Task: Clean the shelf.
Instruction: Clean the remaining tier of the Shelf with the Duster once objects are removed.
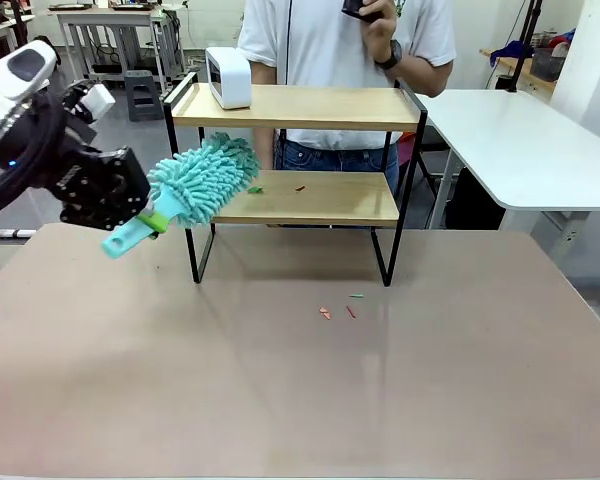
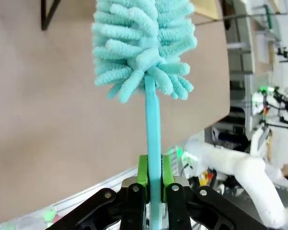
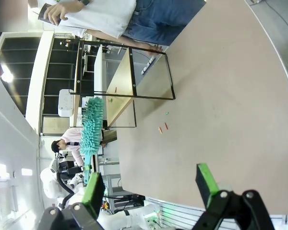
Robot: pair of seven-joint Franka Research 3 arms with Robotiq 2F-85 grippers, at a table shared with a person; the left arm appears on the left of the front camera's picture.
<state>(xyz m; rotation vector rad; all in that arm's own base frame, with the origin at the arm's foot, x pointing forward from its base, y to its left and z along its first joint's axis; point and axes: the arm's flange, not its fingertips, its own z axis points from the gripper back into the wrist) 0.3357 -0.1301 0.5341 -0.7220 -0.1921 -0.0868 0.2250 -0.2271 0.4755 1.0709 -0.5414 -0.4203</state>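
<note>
The shelf (image 1: 320, 106) stands at the far middle of the brown table, a two-tier rack of light wooden boards in a black frame. Small green and red scraps (image 1: 254, 189) lie on its lower board. My left gripper (image 1: 145, 215) is shut on the handle of a fluffy teal duster (image 1: 205, 178), whose head is in the air by the left end of the shelf. The left wrist view has the duster (image 2: 141, 43) rising from the left gripper's (image 2: 152, 175) green pads. My right gripper (image 3: 151, 187) is open and holds nothing, well back from the shelf (image 3: 120, 86) and duster (image 3: 92, 125).
A white boxy device (image 1: 229, 77) sits on the top board's left end. A few scraps (image 1: 325, 313) lie on the table in front of the shelf. A person (image 1: 345, 40) stands right behind the shelf, holding a dark object. A white table (image 1: 525, 140) stands at the right.
</note>
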